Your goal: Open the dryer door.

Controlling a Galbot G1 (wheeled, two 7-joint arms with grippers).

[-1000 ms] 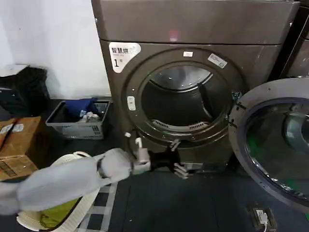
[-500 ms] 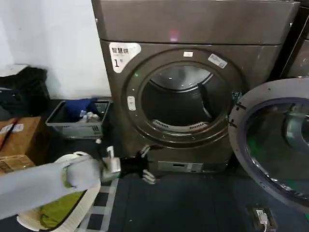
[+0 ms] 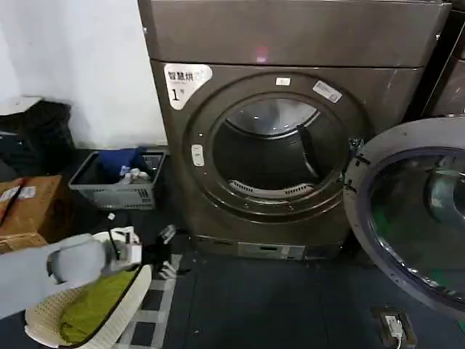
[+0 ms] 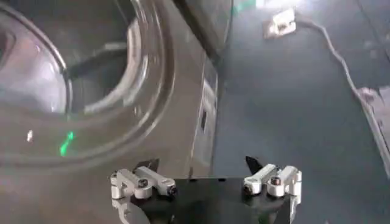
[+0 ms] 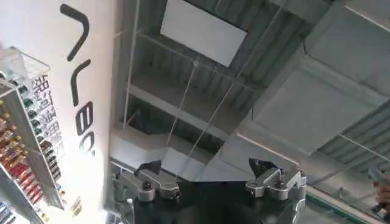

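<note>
The dryer (image 3: pixel 218 145) stands straight ahead, brown-grey with a white "1" label, its round drum opening (image 3: pixel 276 149) uncovered. The dryer door (image 3: pixel 357 190) hangs swung wide to the right, chrome rim and dark glass facing me. My left gripper (image 3: pixel 168 251) is low on the left, open and empty, just off the dryer's lower left corner above the floor. The left wrist view has the left gripper (image 4: pixel 200 163) open, with the dryer (image 4: pixel 122 91) front beyond it. My right gripper (image 5: pixel 204 165) is open, holds nothing and points up at a ceiling.
A grey crate of clothes (image 3: pixel 116 178) sits by the wall on the left. A white laundry basket (image 3: pixel 127 309) with yellow-green cloth lies under my left arm, beside a cardboard box (image 3: pixel 29 218). A power strip (image 3: pixel 392 326) lies on the dark floor under the door.
My left arm has drawn back to the left and downward, away from the dryer's lower front toward the basket. The door has stayed swung open.
</note>
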